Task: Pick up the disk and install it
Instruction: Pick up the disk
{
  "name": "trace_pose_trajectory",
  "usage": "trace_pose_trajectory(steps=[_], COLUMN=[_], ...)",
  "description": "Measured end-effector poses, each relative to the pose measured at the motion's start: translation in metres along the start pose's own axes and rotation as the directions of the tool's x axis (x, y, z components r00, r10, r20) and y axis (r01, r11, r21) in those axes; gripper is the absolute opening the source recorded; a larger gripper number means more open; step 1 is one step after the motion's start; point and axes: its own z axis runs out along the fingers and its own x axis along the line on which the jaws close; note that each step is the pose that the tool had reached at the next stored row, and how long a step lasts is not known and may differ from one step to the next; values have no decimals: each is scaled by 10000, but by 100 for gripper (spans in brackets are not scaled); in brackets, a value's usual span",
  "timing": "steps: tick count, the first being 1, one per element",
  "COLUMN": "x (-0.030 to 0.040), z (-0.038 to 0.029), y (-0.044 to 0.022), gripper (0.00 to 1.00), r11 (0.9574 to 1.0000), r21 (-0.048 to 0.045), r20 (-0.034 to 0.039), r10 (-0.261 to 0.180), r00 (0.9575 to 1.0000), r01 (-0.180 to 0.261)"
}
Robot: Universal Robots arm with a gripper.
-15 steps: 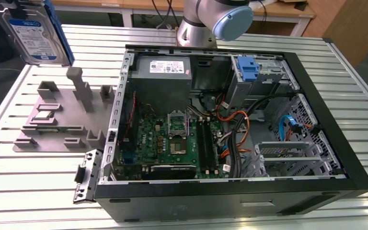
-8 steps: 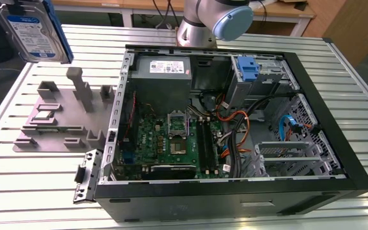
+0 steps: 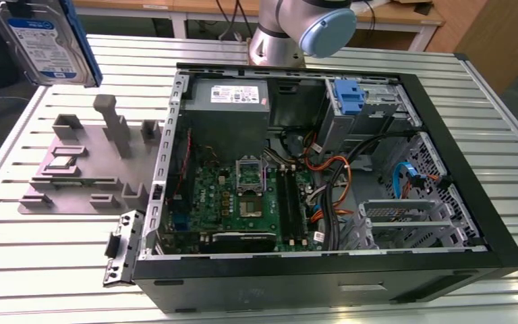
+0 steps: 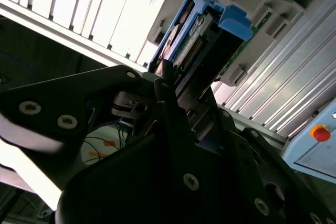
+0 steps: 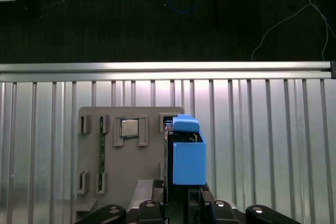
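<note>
The disk (image 3: 48, 40), a silver drive with a white-and-blue label in a blue carrier, hangs upright in the air at the exterior view's top left, well above the grey fixture (image 3: 79, 169). In the first wrist view its blue carrier edge (image 5: 187, 156) stands up from between my black fingers. My gripper (image 5: 181, 198) is shut on the disk's upper end. In the second wrist view the disk (image 4: 199, 30) shows edge-on, clamped by the gripper (image 4: 181, 93), with the fixture behind it.
An open computer case (image 3: 475, 202) lies on the slatted metal table (image 3: 43, 263), motherboard and cables exposed. A bare blue bracket (image 3: 351, 98) sits in its drive bay. The arm's base (image 3: 282, 34) stands behind the case. A small chip (image 5: 129, 128) rests on the fixture.
</note>
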Motion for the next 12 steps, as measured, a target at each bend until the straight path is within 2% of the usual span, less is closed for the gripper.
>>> trace_pose_trajectory(steps=[5,12], x=[-1,-2], z=[-28,-35], y=[2,2], gripper=[35,35], r11=[10000,10000], r21=[-1,-1], r20=[0,-1], r10=[0,0], r00=[10000,10000], r01=[0,0])
